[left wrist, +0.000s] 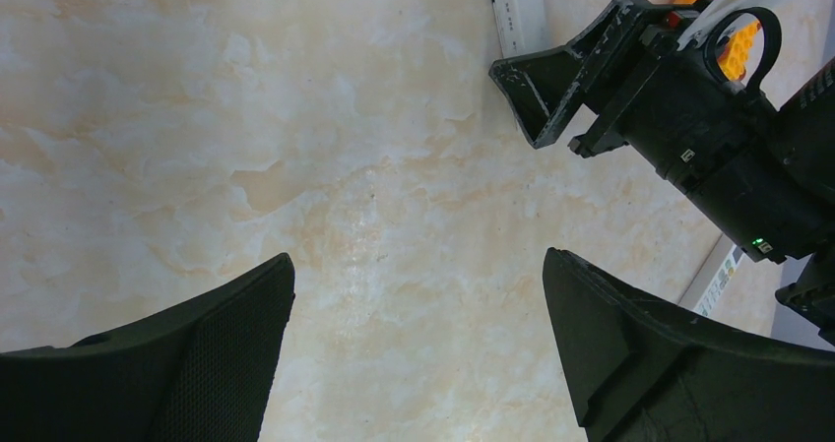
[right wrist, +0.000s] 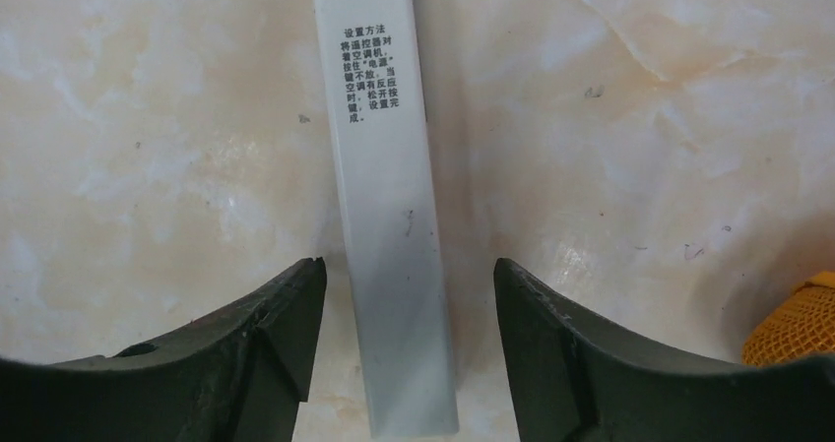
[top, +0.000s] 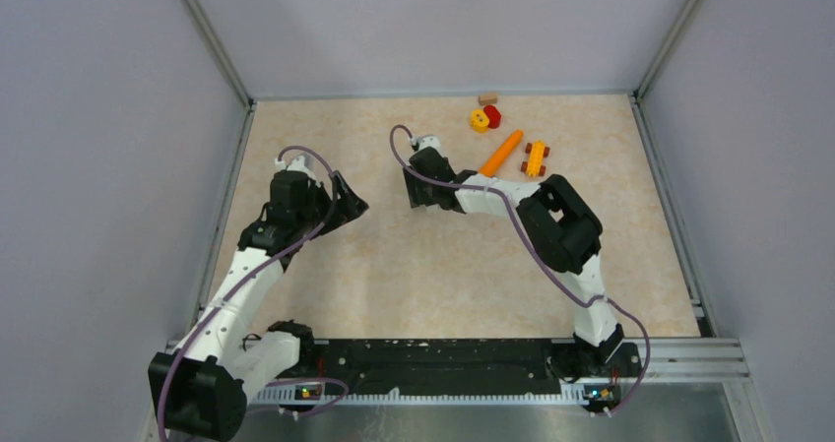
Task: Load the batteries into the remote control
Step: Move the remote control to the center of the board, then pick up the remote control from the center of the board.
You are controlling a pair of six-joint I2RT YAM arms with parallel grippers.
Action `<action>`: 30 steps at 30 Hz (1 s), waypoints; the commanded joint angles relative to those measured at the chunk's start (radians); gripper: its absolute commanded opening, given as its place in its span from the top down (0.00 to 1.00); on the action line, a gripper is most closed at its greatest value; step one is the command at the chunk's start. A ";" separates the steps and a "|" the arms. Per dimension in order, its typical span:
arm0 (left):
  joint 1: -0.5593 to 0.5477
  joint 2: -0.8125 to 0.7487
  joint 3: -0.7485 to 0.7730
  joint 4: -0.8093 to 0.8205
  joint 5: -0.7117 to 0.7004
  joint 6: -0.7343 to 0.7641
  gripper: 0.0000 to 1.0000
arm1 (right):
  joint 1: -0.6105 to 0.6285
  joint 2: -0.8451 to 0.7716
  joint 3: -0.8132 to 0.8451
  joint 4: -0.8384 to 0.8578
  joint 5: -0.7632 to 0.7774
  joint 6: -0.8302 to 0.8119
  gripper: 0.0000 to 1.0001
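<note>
The remote control [right wrist: 389, 216] is a slim white bar with printed text, lying flat on the marbled table. My right gripper [right wrist: 409, 265] straddles its near end, open, with a gap between each finger and the bar. The left wrist view shows the bar's other end [left wrist: 517, 9] poking out past the right gripper [left wrist: 551, 97]. From above, the right gripper [top: 418, 194] hides the bar. My left gripper [left wrist: 418, 260] stands wide open over bare table, left of the right one [top: 350, 206]. The batteries are out of view.
Toys lie at the back right: an orange carrot [top: 501, 153], a yellow-and-red car [top: 535, 157], a yellow and red block [top: 483, 118] and a small brown block [top: 487, 97]. An orange mesh object [right wrist: 798, 319] sits right of the right finger. Walls enclose the table.
</note>
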State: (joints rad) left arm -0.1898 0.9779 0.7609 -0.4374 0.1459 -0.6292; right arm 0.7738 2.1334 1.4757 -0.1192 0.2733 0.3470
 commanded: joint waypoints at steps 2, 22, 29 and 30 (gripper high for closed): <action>0.006 -0.003 0.007 0.021 -0.002 0.018 0.01 | -0.014 -0.070 0.043 -0.046 -0.043 0.024 0.27; 0.044 -0.063 0.004 0.018 -0.038 0.078 0.01 | -0.403 -0.845 -0.521 -0.448 0.189 0.329 0.02; 0.044 -0.031 0.007 0.023 0.004 0.078 0.01 | -0.564 -1.016 -0.711 -0.546 0.231 0.558 0.01; 0.044 -0.029 0.002 0.023 0.006 0.077 0.01 | -0.574 -1.031 -0.730 -0.563 0.234 0.593 0.01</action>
State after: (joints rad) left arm -0.1513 0.9390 0.7609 -0.4454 0.1253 -0.5716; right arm 0.2420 1.1786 0.8001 -0.6022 0.4606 0.7597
